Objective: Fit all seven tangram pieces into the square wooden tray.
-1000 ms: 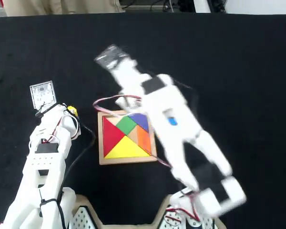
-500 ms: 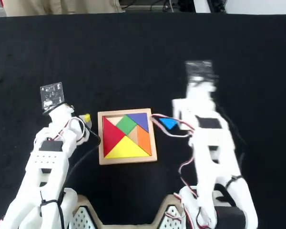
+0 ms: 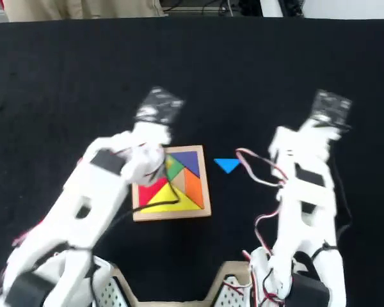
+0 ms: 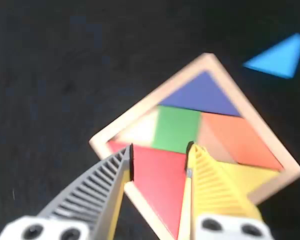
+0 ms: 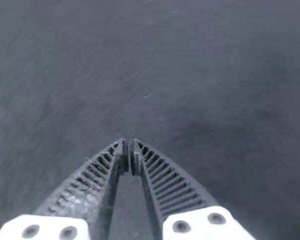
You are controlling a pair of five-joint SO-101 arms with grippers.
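Note:
The square wooden tray (image 3: 173,214) lies at the table's middle, holding red (image 3: 148,190), yellow (image 3: 173,201), orange (image 3: 193,185), green (image 3: 173,167) and purple (image 3: 189,160) pieces. A small blue triangle (image 3: 227,165) lies flat on the black table just right of the tray. My left gripper (image 4: 158,152) hangs open over the red triangle (image 4: 157,180) near the tray's rim (image 4: 140,104), holding nothing. A pale gap (image 4: 210,142) shows between the green and orange pieces. My right gripper (image 5: 129,150) is shut and empty above bare black table, to the right of the blue triangle (image 4: 277,57).
Black cloth covers the whole table (image 3: 275,70). The right arm (image 3: 304,185) stands right of the blue triangle, with a loose cable (image 3: 256,169) hanging close to it. The left arm (image 3: 96,192) covers the tray's left side. The arm bases (image 3: 173,291) sit at the near edge.
The left arm swung from the tray's left side to over the tray. The right arm pulled off the tray and went right, and the blue triangle now lies uncovered on the table.

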